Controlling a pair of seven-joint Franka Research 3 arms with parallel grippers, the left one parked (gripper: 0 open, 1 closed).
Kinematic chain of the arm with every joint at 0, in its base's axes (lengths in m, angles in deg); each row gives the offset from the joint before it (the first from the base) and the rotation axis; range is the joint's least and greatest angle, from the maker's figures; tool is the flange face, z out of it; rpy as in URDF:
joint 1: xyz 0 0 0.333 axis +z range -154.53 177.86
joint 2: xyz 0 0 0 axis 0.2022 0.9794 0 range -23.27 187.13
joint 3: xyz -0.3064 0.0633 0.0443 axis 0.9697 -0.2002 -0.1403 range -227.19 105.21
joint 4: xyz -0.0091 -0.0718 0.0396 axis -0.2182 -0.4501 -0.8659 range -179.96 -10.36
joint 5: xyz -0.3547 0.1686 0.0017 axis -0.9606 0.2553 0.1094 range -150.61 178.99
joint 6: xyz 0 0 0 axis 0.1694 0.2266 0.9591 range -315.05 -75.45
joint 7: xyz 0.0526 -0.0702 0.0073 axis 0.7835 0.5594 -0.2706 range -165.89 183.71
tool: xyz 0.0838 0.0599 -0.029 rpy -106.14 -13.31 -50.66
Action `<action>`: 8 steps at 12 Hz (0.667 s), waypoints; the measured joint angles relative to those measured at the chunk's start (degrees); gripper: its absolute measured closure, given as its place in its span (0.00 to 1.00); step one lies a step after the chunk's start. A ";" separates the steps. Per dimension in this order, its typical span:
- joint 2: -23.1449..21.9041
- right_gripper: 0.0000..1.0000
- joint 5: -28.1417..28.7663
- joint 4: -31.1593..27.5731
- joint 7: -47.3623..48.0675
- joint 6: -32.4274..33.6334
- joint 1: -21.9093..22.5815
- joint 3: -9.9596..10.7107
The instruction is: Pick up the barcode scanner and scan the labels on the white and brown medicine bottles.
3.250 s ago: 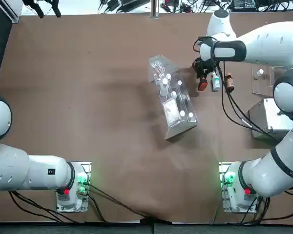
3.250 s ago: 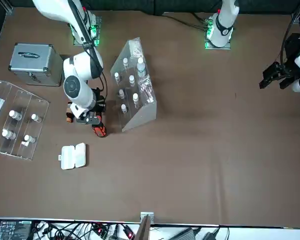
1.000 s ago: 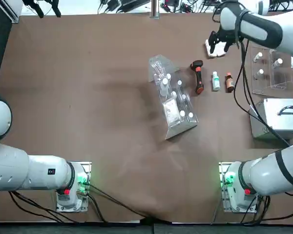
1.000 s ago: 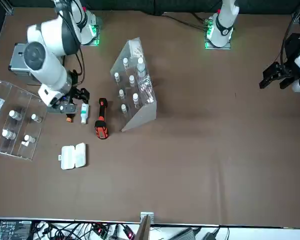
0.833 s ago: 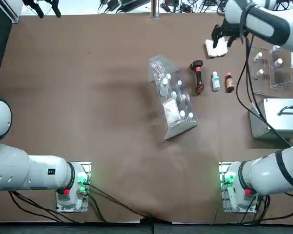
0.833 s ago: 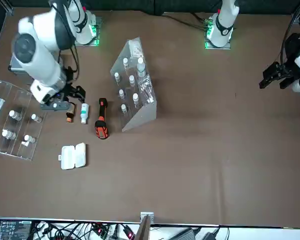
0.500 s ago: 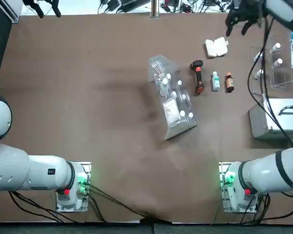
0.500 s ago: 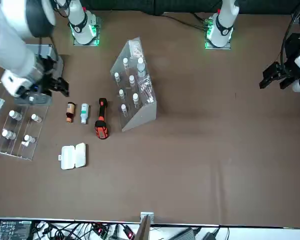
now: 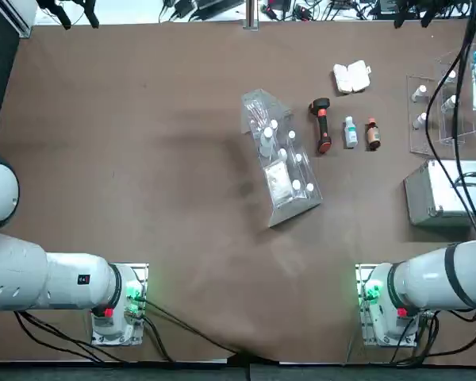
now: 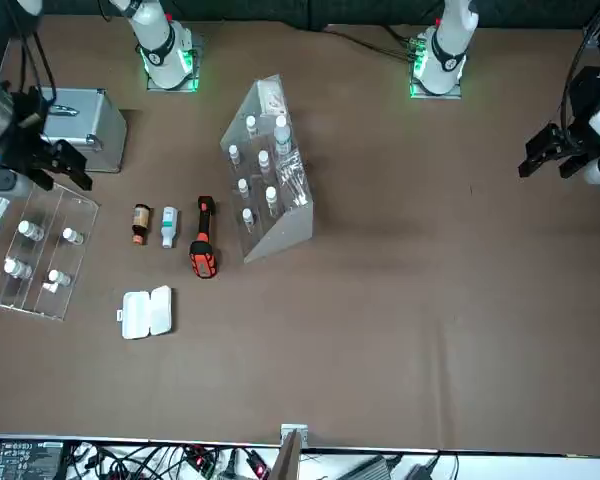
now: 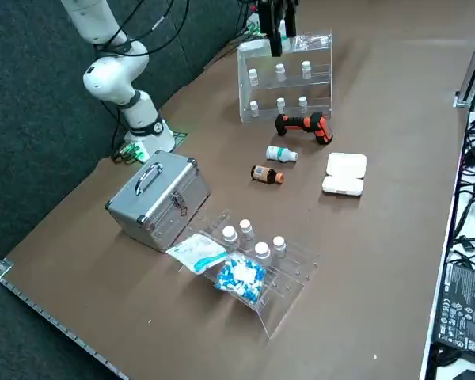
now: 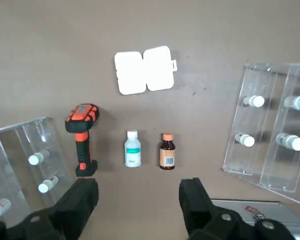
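Hovering above the desk point(image 9: 190, 198), your black two-finger right gripper point(image 12: 139, 200) gapes wide, holding nothing, near its far right corner

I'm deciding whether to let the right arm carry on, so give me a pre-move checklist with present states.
1. Right gripper open and holding nothing: ok
2. Barcode scanner lying on the table: ok
3. White medicine bottle unobstructed beside the scanner: ok
4. Brown medicine bottle label in the wrist camera's sight: ok
5. Right gripper above the scanner, ready to grasp: not ok
6. Both labels scanned: cannot tell
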 joint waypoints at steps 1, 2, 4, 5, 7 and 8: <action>0.00 0.00 0.03 1.13 0.00 0.60 -0.11 -0.10; -0.11 0.00 0.03 1.66 0.00 1.15 -0.51 -0.17; -1.04 0.00 0.03 1.38 -0.11 2.10 -1.82 -0.15; -1.93 0.00 0.03 0.80 -0.20 2.64 -2.34 -0.15; -4.29 0.00 0.03 -0.99 -0.60 3.40 -3.17 -0.12; -5.24 0.00 0.03 -1.74 -0.70 3.53 -3.42 -0.12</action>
